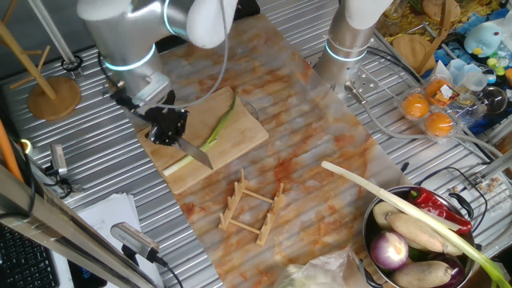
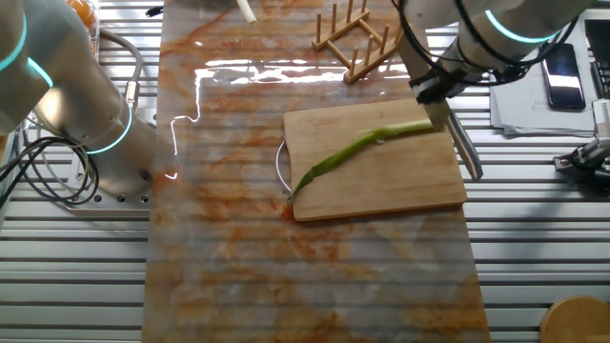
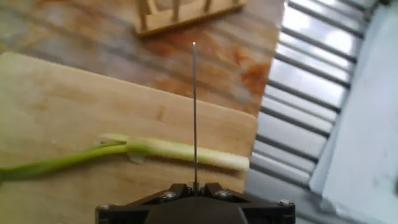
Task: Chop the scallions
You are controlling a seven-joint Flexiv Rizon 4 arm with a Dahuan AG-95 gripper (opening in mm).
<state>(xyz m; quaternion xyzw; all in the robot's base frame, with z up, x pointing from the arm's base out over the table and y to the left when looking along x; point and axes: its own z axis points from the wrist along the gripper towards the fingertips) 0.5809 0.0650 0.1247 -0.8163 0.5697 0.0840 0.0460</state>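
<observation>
A scallion lies whole across the cutting board (image 2: 381, 181), long axis crosswise to the knife (image 1: 194, 152) your gripper (image 1: 166, 126) clamps, so you see the blade edge-on over the pale root end, square for chopping.

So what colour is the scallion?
The scallion is pale whitish at one end, turning green toward the leaf tip; the hand view shows it best.

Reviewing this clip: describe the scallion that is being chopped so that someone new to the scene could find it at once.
Find the bamboo cutting board on the marbled mat. The scallion lies diagonally across it, a slim stalk with a pale root end under the knife that the gripper holds. Unlike the much longer, thicker leek resting across the metal bowl, it is pencil-thin and lies alone on the board.
</observation>
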